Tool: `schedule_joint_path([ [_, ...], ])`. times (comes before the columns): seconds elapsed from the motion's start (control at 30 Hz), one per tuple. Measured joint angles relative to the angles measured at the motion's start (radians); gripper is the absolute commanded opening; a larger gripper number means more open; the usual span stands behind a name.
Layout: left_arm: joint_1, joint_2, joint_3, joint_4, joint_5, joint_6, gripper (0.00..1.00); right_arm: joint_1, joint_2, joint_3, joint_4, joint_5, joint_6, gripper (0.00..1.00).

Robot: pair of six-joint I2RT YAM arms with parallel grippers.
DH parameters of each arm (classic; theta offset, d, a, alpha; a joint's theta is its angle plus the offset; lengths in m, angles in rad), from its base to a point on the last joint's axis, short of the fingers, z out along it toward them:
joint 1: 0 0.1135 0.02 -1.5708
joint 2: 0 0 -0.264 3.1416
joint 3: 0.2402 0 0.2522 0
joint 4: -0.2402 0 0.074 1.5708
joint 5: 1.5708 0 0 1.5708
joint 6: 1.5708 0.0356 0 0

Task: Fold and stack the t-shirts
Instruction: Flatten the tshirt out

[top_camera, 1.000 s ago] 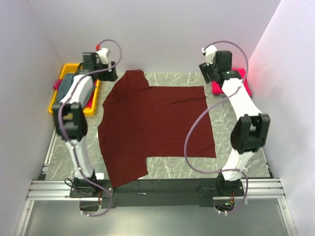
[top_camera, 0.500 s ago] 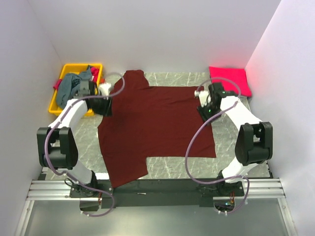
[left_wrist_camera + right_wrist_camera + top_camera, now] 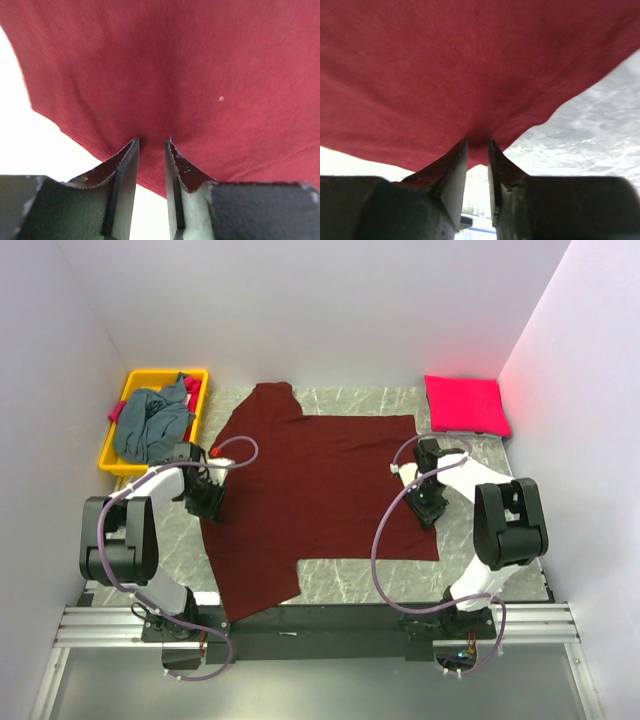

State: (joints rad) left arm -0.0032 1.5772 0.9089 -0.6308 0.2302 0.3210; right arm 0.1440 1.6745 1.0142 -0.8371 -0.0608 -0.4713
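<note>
The dark maroon t-shirt (image 3: 320, 490) lies spread flat on the marbled table (image 3: 360, 575). My left gripper (image 3: 211, 508) is low at the shirt's left edge. In the left wrist view (image 3: 152, 142) its jaws are nearly closed, with the puckered maroon cloth (image 3: 175, 75) pinched at the tips. My right gripper (image 3: 430, 515) is at the shirt's right edge. In the right wrist view (image 3: 478, 142) it pinches the cloth edge (image 3: 445, 65) the same way. The bright pink-red t-shirt (image 3: 466, 404) lies folded at the back right. The grey-blue t-shirt (image 3: 152, 422) is bunched in the bin.
A yellow plastic bin (image 3: 165, 373) stands at the back left corner. White walls close in the table on three sides. The metal rail with both arm bases (image 3: 320, 625) runs along the near edge.
Both arms have swung from the back corners toward the near side. They have come down onto the maroon shirt's left and right edges.
</note>
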Motion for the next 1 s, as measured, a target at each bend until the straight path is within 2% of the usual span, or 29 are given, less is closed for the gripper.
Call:
schedule_joint_path([
  [0.43, -0.005, -0.092, -0.107, -0.026, -0.01, 0.034, 0.32, 0.015, -0.027, -0.08, -0.021, 0.061, -0.045, 0.23],
  [0.57, -0.011, -0.127, -0.11, -0.093, -0.003, 0.041, 0.36, 0.015, -0.064, -0.07, -0.084, 0.05, -0.056, 0.3],
  [0.73, -0.012, -0.154, -0.012, -0.164, 0.031, 0.032, 0.39, 0.015, -0.124, 0.056, -0.152, 0.002, -0.049, 0.34],
  [0.83, -0.013, -0.151, 0.064, -0.138, 0.038, 0.021, 0.41, 0.016, -0.124, 0.125, -0.147, -0.023, -0.039, 0.34],
  [1.0, -0.012, -0.076, 0.11, -0.07, 0.032, 0.002, 0.41, 0.023, -0.067, 0.129, -0.127, -0.037, -0.021, 0.34],
])
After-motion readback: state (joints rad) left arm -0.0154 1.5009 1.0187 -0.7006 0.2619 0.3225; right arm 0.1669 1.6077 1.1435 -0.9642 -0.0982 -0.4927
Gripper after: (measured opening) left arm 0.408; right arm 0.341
